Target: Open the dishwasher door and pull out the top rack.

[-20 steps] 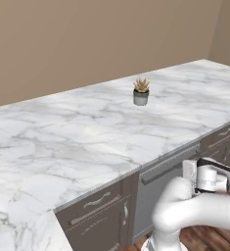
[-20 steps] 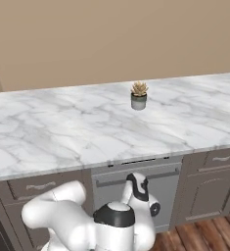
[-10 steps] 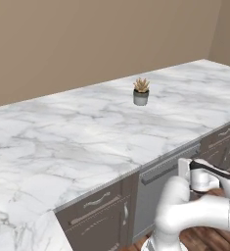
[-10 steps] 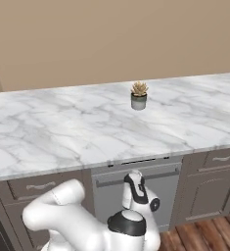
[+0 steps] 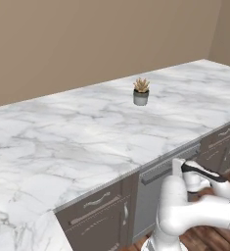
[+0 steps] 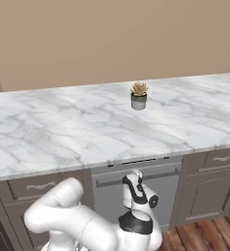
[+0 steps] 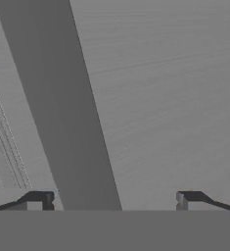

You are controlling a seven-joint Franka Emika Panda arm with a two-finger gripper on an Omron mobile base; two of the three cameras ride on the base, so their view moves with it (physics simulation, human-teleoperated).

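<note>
The dishwasher door (image 6: 161, 197) is a flat grey panel under the counter, standing shut, with its long dark bar handle (image 6: 150, 173) along the top edge. My gripper (image 6: 135, 175) is right at that handle, near its middle. In the left base view the gripper (image 5: 177, 165) meets the handle (image 5: 159, 172) beside the door (image 5: 145, 206). Up close, the handle (image 7: 62, 103) runs slantwise across the door (image 7: 175, 98) and passes between my open fingertips (image 7: 38, 200), nearer the left one. The top rack is hidden behind the shut door.
A small potted plant (image 6: 139, 95) stands on the marble counter (image 6: 62, 132) above the dishwasher. Brown drawers and cabinet doors (image 6: 33, 187) flank it on the left, and others (image 6: 219, 159) on the right. Wooden floor (image 6: 199, 239) lies below.
The arm has stretched forward and the hand has closed in on the door's handle. The door has not moved.
</note>
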